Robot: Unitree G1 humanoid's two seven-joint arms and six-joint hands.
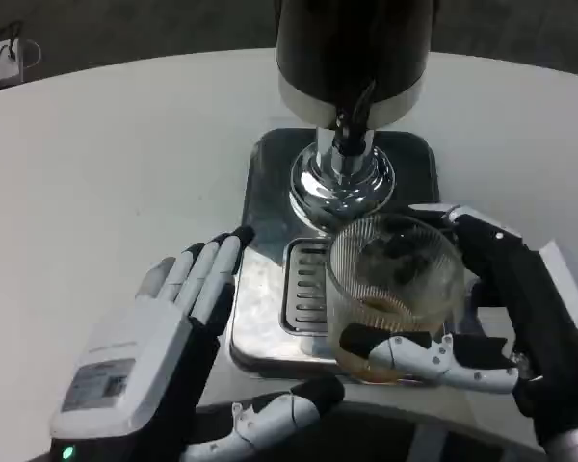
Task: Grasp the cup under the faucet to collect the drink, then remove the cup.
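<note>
A clear ribbed glass cup point(393, 289) is held just right of the drip grille point(303, 289) of the steel dispenser base point(270, 183), a little brown drink at its bottom. The black and chrome dispenser point(352, 58) rises behind, and its faucet point(352, 125) ends just above and behind the cup's rim. My right hand point(501, 327) grips the cup, with the thumb across its lower front and fingers behind its right side. To the left of the base my left hand point(164, 356) is open, fingers straight and pointing up toward the base, thumb stretched out to the right below the tray.
The dispenser stands on a white round table point(106, 164). The table's near edge runs just under both hands. A small white object with a cable point(5, 53) sits at the far left edge.
</note>
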